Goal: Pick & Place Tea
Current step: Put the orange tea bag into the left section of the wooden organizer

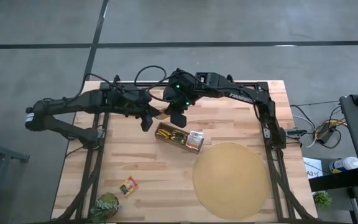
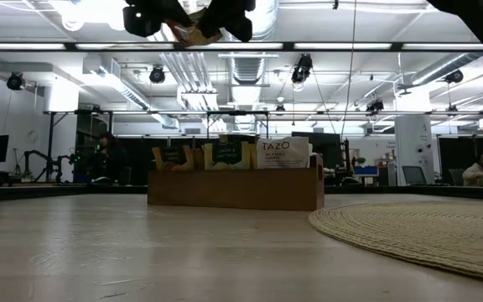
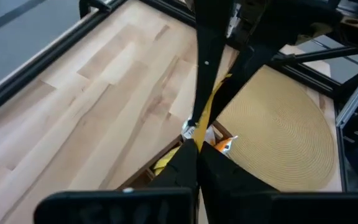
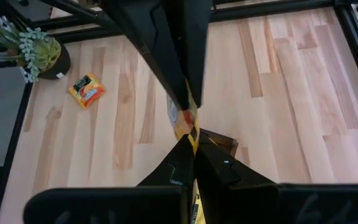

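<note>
Both claws, left claw (image 1: 156, 116) and right claw (image 1: 168, 114), are pinching one yellow tea sachet (image 4: 185, 121) above the box (image 1: 178, 137) (mid-handover, I'm guessing). I'm worrying about it tearing or dropping onto the desk (image 1: 142, 168) if both keep pulling.

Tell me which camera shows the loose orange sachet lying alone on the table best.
The right wrist view: the loose orange sachet lies unobstructed on bare wood near the potted plant. The high view shows it small. The low and left wrist views do not show it.
</note>
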You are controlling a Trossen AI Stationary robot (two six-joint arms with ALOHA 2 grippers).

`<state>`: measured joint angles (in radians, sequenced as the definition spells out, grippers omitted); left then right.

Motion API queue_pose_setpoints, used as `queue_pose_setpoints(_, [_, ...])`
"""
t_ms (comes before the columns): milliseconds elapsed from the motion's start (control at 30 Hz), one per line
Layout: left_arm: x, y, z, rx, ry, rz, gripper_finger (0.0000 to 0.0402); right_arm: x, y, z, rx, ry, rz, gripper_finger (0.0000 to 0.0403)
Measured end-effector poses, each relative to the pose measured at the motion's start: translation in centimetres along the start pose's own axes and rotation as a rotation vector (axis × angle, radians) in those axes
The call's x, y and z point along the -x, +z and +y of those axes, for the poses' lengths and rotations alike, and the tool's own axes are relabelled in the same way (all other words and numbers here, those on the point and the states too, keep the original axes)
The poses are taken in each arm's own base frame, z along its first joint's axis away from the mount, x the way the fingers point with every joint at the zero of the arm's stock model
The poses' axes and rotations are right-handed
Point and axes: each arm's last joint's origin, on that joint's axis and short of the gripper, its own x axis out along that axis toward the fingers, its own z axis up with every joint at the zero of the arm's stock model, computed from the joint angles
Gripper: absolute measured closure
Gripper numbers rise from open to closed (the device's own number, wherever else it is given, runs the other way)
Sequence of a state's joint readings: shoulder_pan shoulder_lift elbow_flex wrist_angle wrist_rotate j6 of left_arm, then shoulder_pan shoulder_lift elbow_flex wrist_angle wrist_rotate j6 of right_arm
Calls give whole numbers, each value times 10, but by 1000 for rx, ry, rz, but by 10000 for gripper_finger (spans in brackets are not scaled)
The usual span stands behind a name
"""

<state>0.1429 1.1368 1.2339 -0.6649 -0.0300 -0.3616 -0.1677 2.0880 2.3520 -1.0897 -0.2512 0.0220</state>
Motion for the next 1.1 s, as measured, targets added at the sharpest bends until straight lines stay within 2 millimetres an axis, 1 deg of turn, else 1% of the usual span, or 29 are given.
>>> queue_pose_setpoints(200, [-3,0,0,2,-3,11,400,0,0,0,-1,0,2,394])
queue_pose_setpoints(300, [0,0,0,2,-3,4,401,3,1,1,4,4,-8,384])
queue_pose_setpoints(400, [5,1,2,6,1,-16,401,17,4,4,10,8,-46,355])
queue_pose_setpoints(567, [18,3,7,19,41,-70,401,50,10,10,-4,-3,-144,283])
queue_pose_setpoints(733, [35,14,8,38,27,-215,401,83,14,16,3,-73,-250,227])
queue_pose_setpoints(800, [43,20,7,42,-1,-301,401,96,15,19,8,-87,-297,214])
queue_pose_setpoints(900, [56,29,4,40,-56,-420,401,107,18,19,-2,-87,-346,203])
queue_pose_setpoints(1100, [73,38,-1,32,-169,-555,401,111,19,20,-10,-87,-375,200])
